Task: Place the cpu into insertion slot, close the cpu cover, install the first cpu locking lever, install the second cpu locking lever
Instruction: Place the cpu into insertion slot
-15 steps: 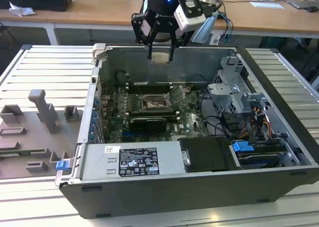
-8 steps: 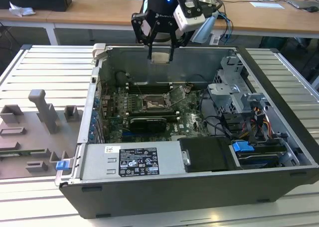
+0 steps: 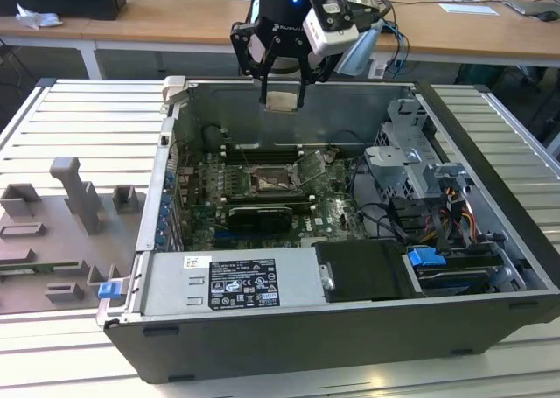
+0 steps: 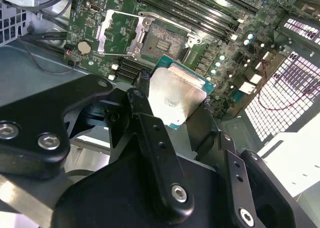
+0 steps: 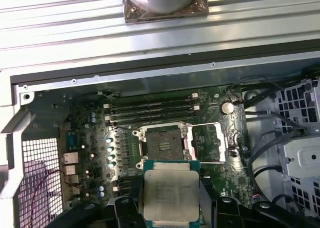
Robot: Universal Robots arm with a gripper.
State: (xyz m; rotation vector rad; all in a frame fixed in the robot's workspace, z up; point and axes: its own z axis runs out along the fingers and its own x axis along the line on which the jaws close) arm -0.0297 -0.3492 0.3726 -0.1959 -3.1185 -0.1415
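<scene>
Exterior view: gripper (image 3: 282, 104) tight on edges of the cpu (image 3: 282, 99), well above the open insertion slot (image 3: 273, 181).

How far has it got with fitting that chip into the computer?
Early days. The gripper has the cpu pinched in its fingers above the open case. The insertion slot is empty and the cpu cover is flipped open beside it, so seating, closing and both lever steps remain undone.
</scene>
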